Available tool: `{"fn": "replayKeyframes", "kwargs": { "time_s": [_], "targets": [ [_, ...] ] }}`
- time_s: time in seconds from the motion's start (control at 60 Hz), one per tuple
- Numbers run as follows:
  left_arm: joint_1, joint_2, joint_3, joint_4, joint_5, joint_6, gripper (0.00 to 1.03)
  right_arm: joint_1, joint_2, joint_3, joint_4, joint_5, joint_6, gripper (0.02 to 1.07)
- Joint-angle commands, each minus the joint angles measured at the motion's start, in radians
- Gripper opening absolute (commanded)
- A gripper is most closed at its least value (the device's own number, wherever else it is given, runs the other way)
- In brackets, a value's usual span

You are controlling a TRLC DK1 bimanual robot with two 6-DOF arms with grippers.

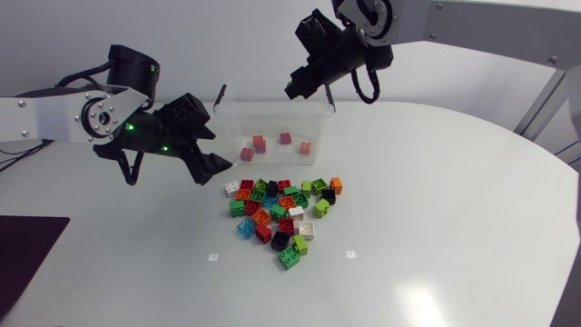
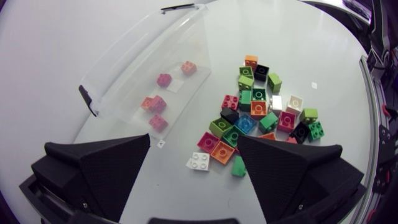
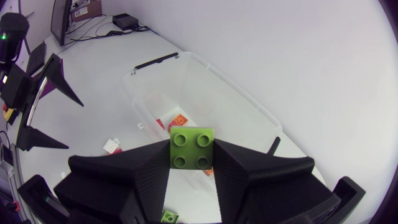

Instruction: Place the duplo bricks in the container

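The green brick (image 3: 193, 149) sits clamped between the right jaws, which close on its two opposite sides with the studs facing the camera. It hangs above the container (image 3: 230, 87), whose floor shows under and ahead of the jaws. A few red and pink bricks (image 1: 260, 143) already lie in there. From above, though, these jaws sit nearer the container's far rim than its middle. A release from this height could therefore clip the wall, or the brick could bounce off the ones below and hop out onto the worktop (image 1: 436, 200). Lowering first looks safer, yet the broad fingers could then knock the thin clear wall and shove the light container. The rest of the bricks lie in a tight pile (image 1: 281, 211) on the worktop just beside the container. The left jaws hover over the worktop, wide open and holding nothing. The container lies ahead of one finger and the pile ahead of the other, and a white brick (image 2: 199, 162) is the nearest piece to the gap. Because the pile is so crowded, a descent there may push neighbours aside or pinch two pieces at once. The two arms also work close together around the container, so a careless crossing could bring them into contact.
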Motion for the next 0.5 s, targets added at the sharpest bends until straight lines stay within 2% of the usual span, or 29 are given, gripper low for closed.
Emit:
{"fn": "replayKeyframes", "kwargs": {
  "time_s": [0.0,0.35,0.417,0.483],
  "targets": [
    [-0.007,-0.035,-0.048,-0.022,0.011,0.072,0.97,-0.011,0.064,0.057,0.010,-0.007,-0.008,0.27],
    [-0.056,-0.050,-0.156,-0.094,0.010,0.217,0.96,-0.019,0.232,0.295,-0.042,-0.007,-0.002,0.29],
    [-0.062,-0.049,-0.171,-0.097,0.010,0.238,0.96,-0.024,0.272,0.356,-0.069,-0.007,0.000,0.52],
    [-0.062,-0.041,-0.177,-0.096,0.010,0.258,0.96,-0.030,0.331,0.451,-0.132,-0.007,0.000,0.88]
  ]
}}
